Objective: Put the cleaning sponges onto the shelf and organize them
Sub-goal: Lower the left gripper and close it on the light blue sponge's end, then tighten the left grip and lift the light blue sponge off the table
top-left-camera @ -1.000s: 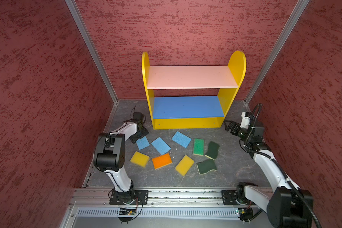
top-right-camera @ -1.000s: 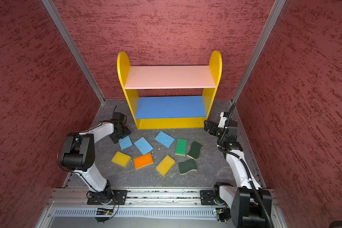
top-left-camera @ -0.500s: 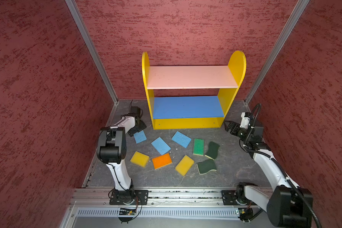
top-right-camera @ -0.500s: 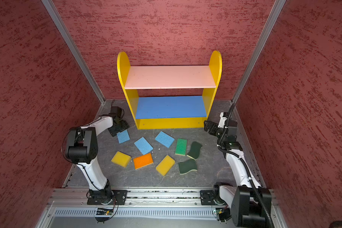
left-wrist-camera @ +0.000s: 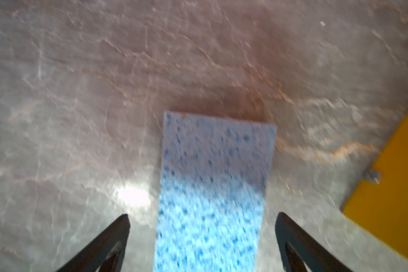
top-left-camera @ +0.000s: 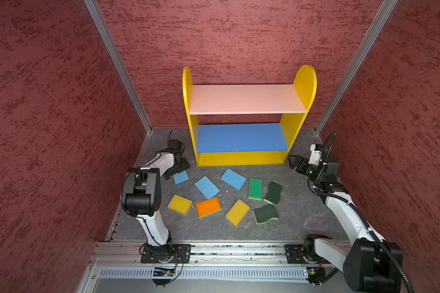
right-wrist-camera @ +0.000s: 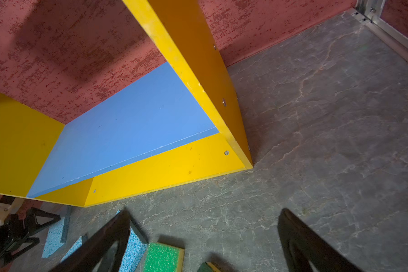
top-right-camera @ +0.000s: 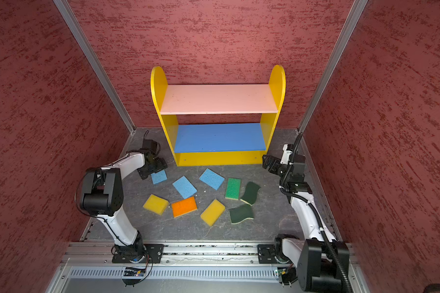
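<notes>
Left gripper [top-left-camera: 176, 170] stayed near its earlier spot, jaws spread wider.
It straddled a light blue sponge [top-left-camera: 181, 177], unpinched; right gripper [top-left-camera: 294, 163] hung spread, empty, by the bare shelf [top-left-camera: 247, 99].

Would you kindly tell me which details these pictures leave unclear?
- Leftmost blue sponge: in both top views the left gripper covers one end; the left wrist view is blurred and the frame edge cuts it off.
- Space under the shelf's blue board: hidden by the board and yellow front panel in every view.
- Dark green sponge, right wrist view: cut by the frame edge.
</notes>
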Controlling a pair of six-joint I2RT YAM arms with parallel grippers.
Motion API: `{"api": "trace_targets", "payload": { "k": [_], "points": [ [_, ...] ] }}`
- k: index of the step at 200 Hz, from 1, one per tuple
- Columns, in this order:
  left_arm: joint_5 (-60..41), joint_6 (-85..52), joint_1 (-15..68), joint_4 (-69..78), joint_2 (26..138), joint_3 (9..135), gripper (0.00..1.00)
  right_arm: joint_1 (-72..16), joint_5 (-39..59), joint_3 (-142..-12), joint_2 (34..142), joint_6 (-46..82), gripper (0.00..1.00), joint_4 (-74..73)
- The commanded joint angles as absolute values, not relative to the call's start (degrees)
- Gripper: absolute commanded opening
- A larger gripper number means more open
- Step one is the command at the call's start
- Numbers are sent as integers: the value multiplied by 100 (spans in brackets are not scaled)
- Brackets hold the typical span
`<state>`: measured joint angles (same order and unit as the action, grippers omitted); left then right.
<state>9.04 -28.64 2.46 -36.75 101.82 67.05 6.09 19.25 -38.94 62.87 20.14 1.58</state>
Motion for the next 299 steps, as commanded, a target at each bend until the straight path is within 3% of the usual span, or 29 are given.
{"api": "trace_targets", "payload": {
  "k": [1, 104, 210, 299],
  "points": [
    [1000, -2922, 459, -3797, 9966, 6518, 98, 583, 1960, -4062, 6162, 1975, 99, 53],
    [1115, -3037, 666, -3737, 9822, 6067, 100, 589, 1903, -4055, 6100, 2004, 99, 167],
    [785, -2823, 345, -3758, 10057, 6234, 90, 584, 1887, -3980, 6161, 2061, 99, 79],
    [926, -2855, 393, -3863, 9984, 6301, 91, 594, 1898, -4005, 6170, 2057, 99, 44]
  ]
}}
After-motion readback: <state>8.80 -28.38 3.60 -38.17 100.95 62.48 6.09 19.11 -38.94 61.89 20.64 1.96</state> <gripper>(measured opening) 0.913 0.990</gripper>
